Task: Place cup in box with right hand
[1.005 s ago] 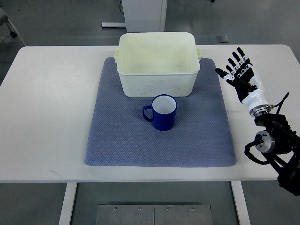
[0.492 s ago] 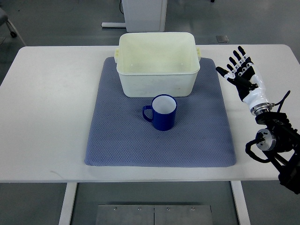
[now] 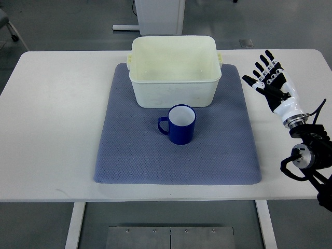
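A dark blue cup (image 3: 178, 124) with a white inside stands upright on the blue-grey mat (image 3: 135, 150), its handle pointing left. Just behind it sits a cream plastic box (image 3: 174, 70), with nothing in it. My right hand (image 3: 267, 76) hovers over the white table to the right of the mat, fingers spread and holding nothing. It is well apart from the cup, about level with the box's front wall. The left arm does not show.
The white table (image 3: 52, 119) carries only the mat, box and cup. Its front edge runs close below the mat. A white cabinet base (image 3: 158, 15) stands on the floor behind the table.
My right hand has drifted a little to the right and slightly away from the mat, fingers still spread. Cup and box have not moved.
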{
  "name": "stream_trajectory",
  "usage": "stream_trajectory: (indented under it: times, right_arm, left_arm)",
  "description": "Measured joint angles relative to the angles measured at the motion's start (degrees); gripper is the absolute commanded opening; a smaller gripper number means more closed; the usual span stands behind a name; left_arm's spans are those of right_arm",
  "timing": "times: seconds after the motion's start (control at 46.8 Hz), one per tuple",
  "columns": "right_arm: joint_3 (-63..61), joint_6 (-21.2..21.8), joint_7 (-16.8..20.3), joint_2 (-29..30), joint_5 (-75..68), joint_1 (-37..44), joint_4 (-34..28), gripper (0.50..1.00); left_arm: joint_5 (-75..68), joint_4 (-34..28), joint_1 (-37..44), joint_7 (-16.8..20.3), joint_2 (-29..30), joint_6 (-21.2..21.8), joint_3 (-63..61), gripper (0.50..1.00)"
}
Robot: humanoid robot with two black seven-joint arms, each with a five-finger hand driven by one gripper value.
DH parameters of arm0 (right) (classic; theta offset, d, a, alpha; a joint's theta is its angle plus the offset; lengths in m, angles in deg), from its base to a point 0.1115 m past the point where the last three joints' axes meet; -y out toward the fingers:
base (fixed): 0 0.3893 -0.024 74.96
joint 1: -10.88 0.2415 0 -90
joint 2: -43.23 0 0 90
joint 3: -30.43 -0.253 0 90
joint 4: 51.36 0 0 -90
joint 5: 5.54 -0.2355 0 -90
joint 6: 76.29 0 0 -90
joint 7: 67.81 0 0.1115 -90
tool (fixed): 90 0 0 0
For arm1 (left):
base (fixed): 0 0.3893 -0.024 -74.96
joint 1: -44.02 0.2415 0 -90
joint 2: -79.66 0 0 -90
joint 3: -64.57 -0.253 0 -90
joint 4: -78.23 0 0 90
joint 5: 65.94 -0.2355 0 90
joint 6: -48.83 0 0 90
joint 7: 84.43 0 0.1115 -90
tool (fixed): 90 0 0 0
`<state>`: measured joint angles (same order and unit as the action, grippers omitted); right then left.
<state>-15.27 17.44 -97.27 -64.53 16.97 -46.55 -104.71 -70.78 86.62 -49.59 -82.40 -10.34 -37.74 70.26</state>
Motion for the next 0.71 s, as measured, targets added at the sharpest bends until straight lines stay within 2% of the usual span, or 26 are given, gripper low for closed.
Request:
stream_trajectory:
  times: [0.235, 0.385, 0.513, 0.705]
  right_arm:
    - [0.6, 6.0, -2.2, -4.1, 0.1, -1.9, -0.7, 1.000]
    - [3.0, 9.1, -5.3, -7.3, 0.1, -3.1, -1.4, 1.000]
    - [5.4, 11.7, -5.6, -10.0, 0.2, -3.6, -3.2, 1.000]
    - [7.9, 13.0, -5.6, -12.9, 0.4, -5.7, -8.5, 1.000]
  left_arm:
    - [0.0, 0.0, 0.0, 0.0, 0.0, 0.0, 0.0, 1.000]
    - [0.0, 0.0, 0.0, 0.0, 0.0, 0.0, 0.0, 1.000]
    - [0.0, 0.0, 0.0, 0.0, 0.0, 0.0, 0.0, 1.000]
    - [0.0, 0.0, 0.0, 0.0, 0.0, 0.0, 0.0, 1.000]
